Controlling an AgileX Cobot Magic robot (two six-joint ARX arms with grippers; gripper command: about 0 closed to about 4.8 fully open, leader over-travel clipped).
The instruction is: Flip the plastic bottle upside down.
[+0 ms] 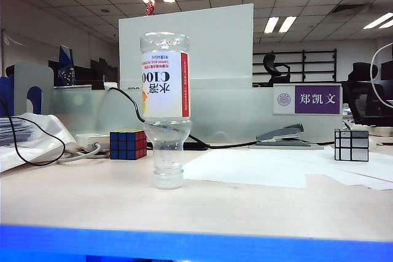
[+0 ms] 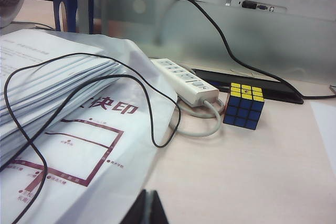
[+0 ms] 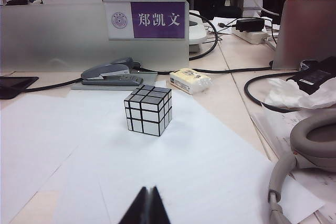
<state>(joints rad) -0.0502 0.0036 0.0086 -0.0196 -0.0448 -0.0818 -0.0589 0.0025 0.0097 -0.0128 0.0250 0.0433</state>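
Observation:
The plastic bottle (image 1: 165,105) stands upside down on its clear cap on the pale table (image 1: 92,204), left of the middle, its cream label with a red stripe reading inverted. No arm or gripper shows in the exterior view. My left gripper (image 2: 148,193) is shut and empty, its black tips well above the table beside a stack of papers. In the right wrist view my right gripper (image 3: 148,190) is shut and empty over a white sheet. Neither wrist view shows the bottle.
A coloured Rubik's cube (image 1: 128,144) (image 2: 243,105) sits behind the bottle to the left, by a white power strip (image 2: 185,81) and black cables. A silver mirror cube (image 1: 351,145) (image 3: 148,109), a stapler (image 3: 110,73), white sheets (image 1: 245,167) and grey headphones (image 3: 307,150) lie to the right.

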